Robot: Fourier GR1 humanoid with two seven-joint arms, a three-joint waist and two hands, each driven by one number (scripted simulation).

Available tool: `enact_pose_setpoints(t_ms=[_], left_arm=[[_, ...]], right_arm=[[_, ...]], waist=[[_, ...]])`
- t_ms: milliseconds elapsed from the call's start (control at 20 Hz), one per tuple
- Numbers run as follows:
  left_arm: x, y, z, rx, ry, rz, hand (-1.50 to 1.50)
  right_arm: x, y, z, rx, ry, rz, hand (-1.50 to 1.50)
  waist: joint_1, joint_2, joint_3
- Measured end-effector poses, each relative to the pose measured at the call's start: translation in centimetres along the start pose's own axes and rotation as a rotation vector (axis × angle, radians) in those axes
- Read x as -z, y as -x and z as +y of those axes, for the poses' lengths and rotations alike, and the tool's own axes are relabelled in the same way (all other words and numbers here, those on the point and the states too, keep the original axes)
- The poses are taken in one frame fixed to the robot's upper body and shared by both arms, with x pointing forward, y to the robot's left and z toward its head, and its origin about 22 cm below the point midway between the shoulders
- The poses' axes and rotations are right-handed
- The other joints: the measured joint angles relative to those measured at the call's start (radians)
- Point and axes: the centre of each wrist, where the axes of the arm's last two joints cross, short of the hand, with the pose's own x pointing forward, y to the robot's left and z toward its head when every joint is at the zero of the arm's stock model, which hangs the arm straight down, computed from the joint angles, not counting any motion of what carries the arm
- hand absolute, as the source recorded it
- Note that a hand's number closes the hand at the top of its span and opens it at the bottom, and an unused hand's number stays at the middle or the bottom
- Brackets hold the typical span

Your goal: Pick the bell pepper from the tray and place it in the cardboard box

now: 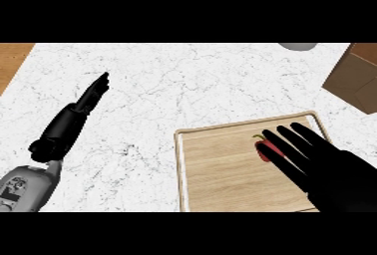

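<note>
A red bell pepper (263, 149) with a green stem lies on the wooden tray (221, 169) at the lower right. My right hand (324, 164) hovers over it with straight fingers, covering most of the pepper's right side. The cardboard box (358, 74) sits at the right edge, partly cut off by the view. My left hand (92, 97) rests open at the left, fingers pointing away, holding nothing.
The white marble counter (184, 84) spreads across the view. A grey round object (298, 46) peeks in at the top edge. A strip of wooden surface (13, 60) shows at the top left corner.
</note>
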Motion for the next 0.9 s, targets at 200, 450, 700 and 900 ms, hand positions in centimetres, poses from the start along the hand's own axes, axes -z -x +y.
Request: enact_pose_setpoints(t_ms=[200, 450, 700, 900], left_arm=[[-0.2, 0.5, 0.7, -0.003, -0.001, 0.003, 0.0], [0.0, 0.4, 0.2, -0.004, -0.009, 0.002, 0.0], [-0.3, 0.7, 1.0, 0.002, -0.008, 0.002, 0.0], [-0.6, 0.7, 0.7, 0.002, -0.004, 0.007, 0.0]], right_arm=[[1.1, -1.3, 1.1, 0.004, -0.038, 0.024, -1.5], [2.5, -2.4, 2.1, -0.031, -0.035, 0.072, -1.5], [3.3, -2.4, 3.2, -0.045, -0.018, 0.094, -1.5], [4.4, -2.4, 3.5, -0.063, -0.022, 0.105, -1.5]], waist=[[-0.004, 0.0, 0.001], [-0.006, 0.0, 0.001], [-0.008, 0.0, 0.002], [-0.007, 0.0, 0.002]])
